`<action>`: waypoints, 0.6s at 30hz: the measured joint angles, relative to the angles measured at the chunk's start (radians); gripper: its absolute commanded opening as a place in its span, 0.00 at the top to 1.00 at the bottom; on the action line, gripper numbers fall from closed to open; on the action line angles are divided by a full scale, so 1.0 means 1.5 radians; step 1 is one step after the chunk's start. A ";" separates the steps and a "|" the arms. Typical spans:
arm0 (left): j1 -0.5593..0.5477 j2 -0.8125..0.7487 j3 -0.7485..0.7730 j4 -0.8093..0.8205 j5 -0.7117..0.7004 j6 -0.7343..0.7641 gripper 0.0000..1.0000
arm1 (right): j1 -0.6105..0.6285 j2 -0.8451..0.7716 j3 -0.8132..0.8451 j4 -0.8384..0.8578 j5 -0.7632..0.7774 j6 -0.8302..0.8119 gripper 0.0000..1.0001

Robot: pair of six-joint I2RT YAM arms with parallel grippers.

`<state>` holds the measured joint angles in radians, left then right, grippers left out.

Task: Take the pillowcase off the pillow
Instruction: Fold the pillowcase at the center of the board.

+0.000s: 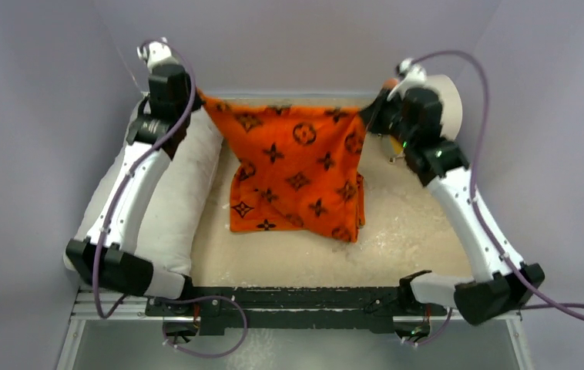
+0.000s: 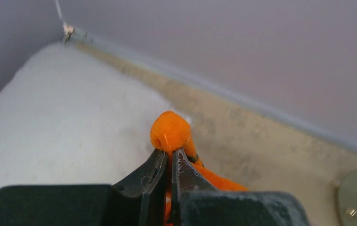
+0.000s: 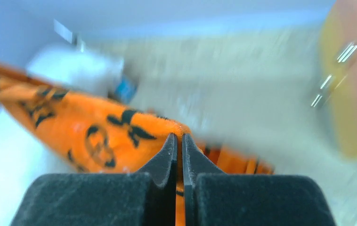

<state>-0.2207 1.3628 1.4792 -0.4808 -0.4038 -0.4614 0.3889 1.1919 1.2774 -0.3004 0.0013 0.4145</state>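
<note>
pinching pillowcase, left hand, right hand closed

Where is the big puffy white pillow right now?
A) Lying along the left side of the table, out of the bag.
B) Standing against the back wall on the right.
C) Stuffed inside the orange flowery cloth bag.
A: the plump white pillow lies bare on the left, partly under the left arm, while the bright orange black-patterned pillowcase hangs flat beside it.
</note>
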 measured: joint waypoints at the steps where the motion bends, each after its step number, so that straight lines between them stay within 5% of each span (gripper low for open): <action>1: 0.005 0.031 0.056 0.004 0.003 0.000 1.00 | -0.035 0.031 0.063 -0.002 0.003 -0.012 1.00; 5: 0.035 0.197 0.328 0.002 0.041 -0.019 1.00 | -0.116 0.196 0.374 -0.018 0.010 -0.050 1.00; 10: 0.054 0.336 0.595 -0.034 0.099 -0.065 1.00 | -0.118 0.386 0.786 -0.088 0.023 -0.096 1.00; 13: 0.055 0.291 0.579 -0.020 0.115 -0.082 1.00 | -0.115 0.351 0.795 -0.087 0.020 -0.112 1.00; 18: 0.053 0.056 0.419 -0.004 0.121 -0.083 1.00 | -0.114 0.110 0.585 -0.047 -0.013 -0.119 1.00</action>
<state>-0.1417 1.4471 2.1078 -0.4873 -0.2226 -0.5858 0.2180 1.3567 2.1548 -0.3710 -0.0185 0.2363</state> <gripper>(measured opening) 0.027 0.015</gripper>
